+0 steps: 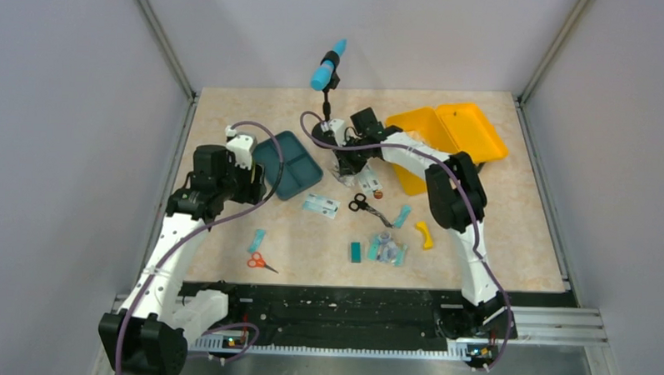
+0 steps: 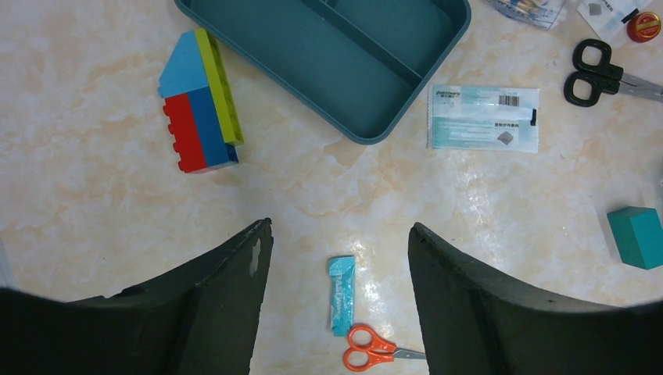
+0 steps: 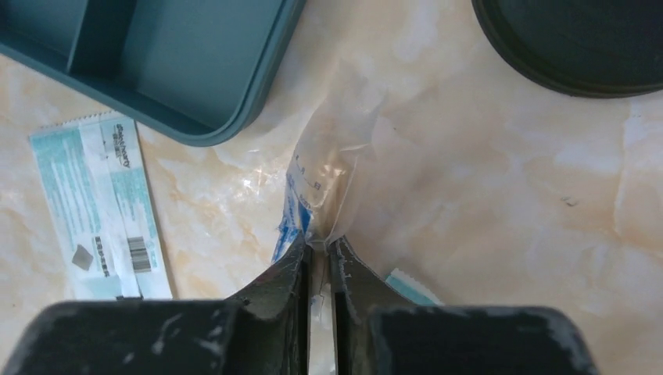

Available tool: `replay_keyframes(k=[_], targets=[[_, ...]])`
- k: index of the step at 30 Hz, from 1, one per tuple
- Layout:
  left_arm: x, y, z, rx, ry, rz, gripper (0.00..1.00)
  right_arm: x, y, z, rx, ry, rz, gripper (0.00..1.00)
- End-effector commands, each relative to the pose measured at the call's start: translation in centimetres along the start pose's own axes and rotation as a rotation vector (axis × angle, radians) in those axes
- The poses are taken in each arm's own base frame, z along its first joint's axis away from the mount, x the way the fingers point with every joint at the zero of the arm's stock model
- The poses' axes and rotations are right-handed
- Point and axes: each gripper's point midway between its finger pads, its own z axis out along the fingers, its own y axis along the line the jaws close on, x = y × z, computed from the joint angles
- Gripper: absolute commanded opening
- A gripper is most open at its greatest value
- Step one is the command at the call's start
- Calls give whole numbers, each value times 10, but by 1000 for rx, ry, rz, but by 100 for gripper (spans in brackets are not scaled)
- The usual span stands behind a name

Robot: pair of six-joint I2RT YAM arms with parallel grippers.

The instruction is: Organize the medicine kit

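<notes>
Pinched between the fingers of our right gripper [image 3: 317,251], we see a clear packet [image 3: 338,156]; our left gripper [image 2: 340,230] hangs spread wide above a blue sachet [image 2: 341,294]; the yellow medicine kit [image 1: 460,129] lies open at upper right, its teal tray [image 1: 300,165] apart, left of centre.

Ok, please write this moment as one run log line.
left pincer: open | right pincer: shut on clear packet | insert tray: outside yellow box
</notes>
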Motion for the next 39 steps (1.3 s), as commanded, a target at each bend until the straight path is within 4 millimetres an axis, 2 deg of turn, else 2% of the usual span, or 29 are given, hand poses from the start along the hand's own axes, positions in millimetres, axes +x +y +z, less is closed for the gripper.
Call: replay_keyframes(k=[1, 4, 7, 9, 11, 14, 18, 21, 24, 30, 32, 36, 37, 39], targets=[[-39, 4, -4, -9, -129, 29, 69, -49, 7, -45, 53, -95, -91, 0], [-43, 3, -1, -2, -145, 29, 69, -68, 13, -88, 89, -139, -132, 0], [-46, 1, 4, 14, -153, 31, 68, -73, 17, -134, 121, -182, -183, 0], [-48, -1, 7, 28, -155, 34, 68, -76, 15, -172, 166, -220, -250, 0], [-49, -4, 10, 51, -156, 42, 68, -69, 6, -200, 224, -214, -355, 0], [-49, -12, 14, 104, -159, 63, 68, -51, -19, -234, 331, -183, -483, 0], [-51, -22, 17, 164, -167, 76, 67, -28, -62, -264, 455, -132, -659, 0], [-53, -26, 18, 183, -165, 78, 66, -13, -87, -265, 491, -65, -804, 0], [-55, -27, 15, 186, -163, 85, 66, -10, -106, -257, 508, -57, -905, 0], [-52, -21, 6, 150, -145, 136, 65, -10, -142, -227, 501, 6, -1016, 0], [-49, -20, 3, 146, -136, 140, 65, -3, -155, -211, 486, 43, -1039, 0], [-48, -21, -2, 145, -137, 139, 65, 10, -173, -193, 481, 108, -1094, 0], [-48, -20, -4, 141, -138, 139, 65, 11, -177, -191, 487, 115, -1101, 2], [-47, -19, -5, 133, -139, 142, 65, 12, -186, -190, 506, 127, -1114, 17]])
